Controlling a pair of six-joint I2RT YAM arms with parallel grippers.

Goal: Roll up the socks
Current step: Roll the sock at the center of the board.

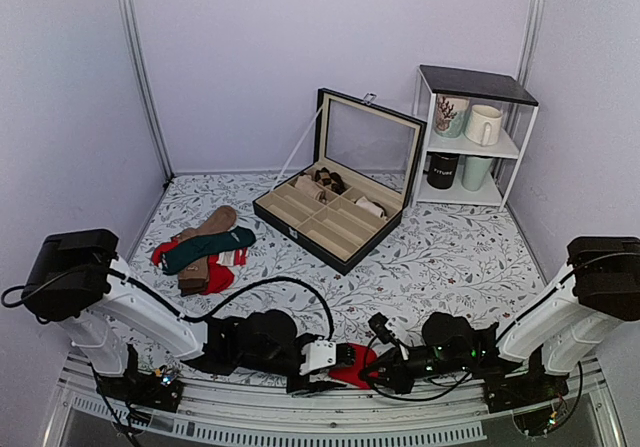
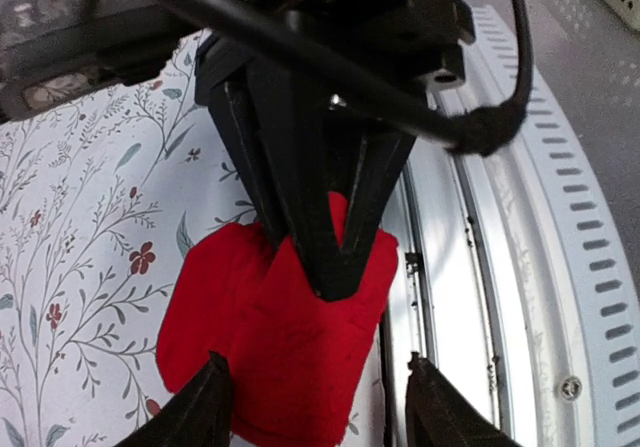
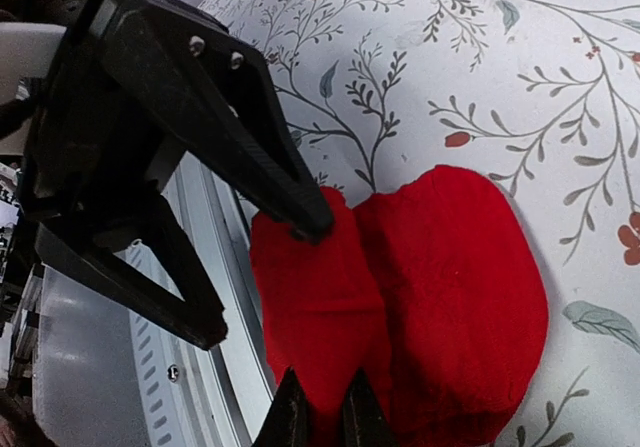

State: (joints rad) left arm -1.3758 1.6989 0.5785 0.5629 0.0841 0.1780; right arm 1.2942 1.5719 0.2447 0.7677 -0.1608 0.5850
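While socks (image 3: 450, 297) lie on floral tablecloth (image 1: 450, 257), pale walls (image 1: 250, 47) around | left claw (image 2: 315, 417) wide | right claw (image 3: 322, 417) pinching socks

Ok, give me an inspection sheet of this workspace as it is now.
Surface: floral-print table, flat.
Job's things: red socks folded over, lying at the near edge.
Clutter: pile of other socks at left; open organizer box mid-table.
Hands: left hand open, fingers either side of the red socks; right hand shut on them.
Cables: black cable looping over the table behind the left arm.
Surroundings: white shelf with mugs at back right.
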